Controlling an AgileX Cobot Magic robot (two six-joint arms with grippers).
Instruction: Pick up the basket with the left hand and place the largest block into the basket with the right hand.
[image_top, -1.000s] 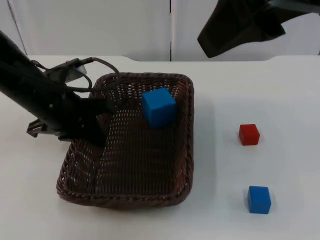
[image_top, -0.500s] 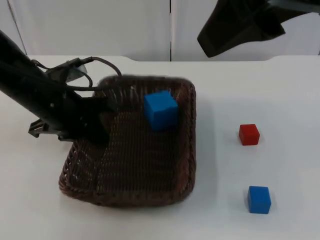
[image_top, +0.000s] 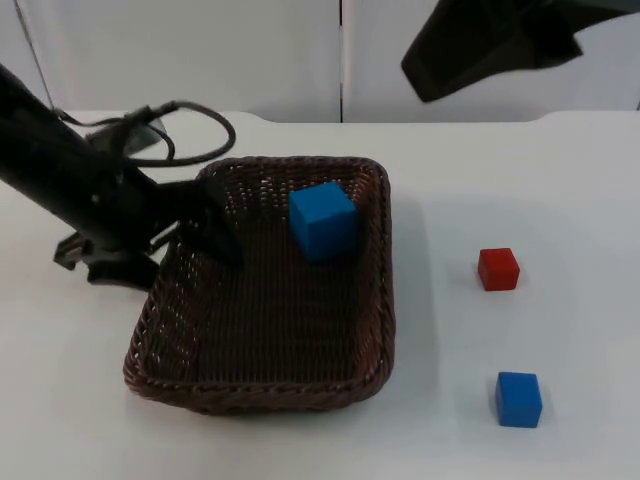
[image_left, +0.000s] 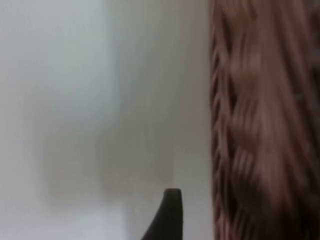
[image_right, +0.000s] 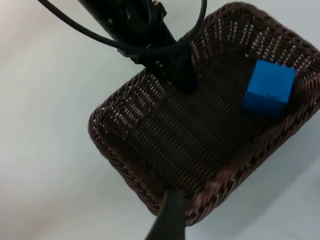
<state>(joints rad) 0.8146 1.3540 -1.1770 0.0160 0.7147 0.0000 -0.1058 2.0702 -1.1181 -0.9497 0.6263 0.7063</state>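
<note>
Basket (image_top: 262, 385) slightly lower, rim leveled.

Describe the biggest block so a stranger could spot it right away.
Find the brown wicker basket with the left gripper open at its rim. The large blue block sits inside it, near the far wall. The small blue block and red block sit on the table outside.

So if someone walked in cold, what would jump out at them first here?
The dark wicker basket in the middle of the table, with the large blue block lying inside at its far end. The left hand sits at the basket's left rim, and two smaller blocks, red and blue, lie to its right.
</note>
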